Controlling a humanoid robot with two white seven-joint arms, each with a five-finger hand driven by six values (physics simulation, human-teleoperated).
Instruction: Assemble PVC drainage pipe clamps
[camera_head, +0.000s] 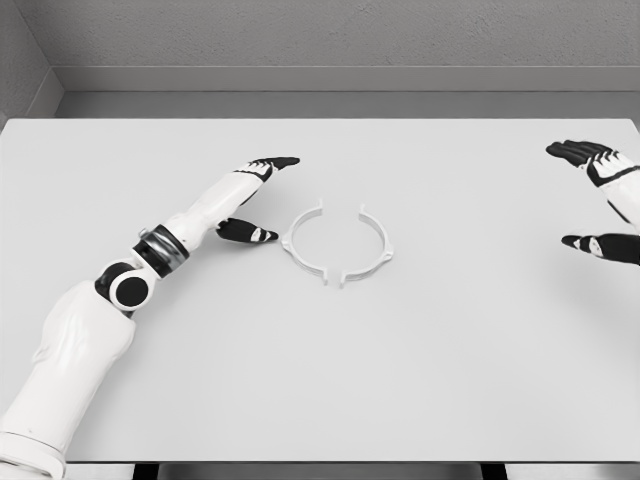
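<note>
Two white half-ring clamp pieces lie on the white table (320, 380), facing each other so they nearly form a circle. The left clamp half (304, 244) and the right clamp half (372, 250) are separated by small gaps at the top and bottom. My left hand (258, 198) lies just left of the left half, fingers spread, thumb tip (262, 235) close to the ring without touching it. At the far right edge my right hand (598, 200) hovers with fingers spread, well away from the clamp.
The table's far edge is separated from a grey wall (320, 40) by a strip of floor. Its near edge runs along the bottom of the picture.
</note>
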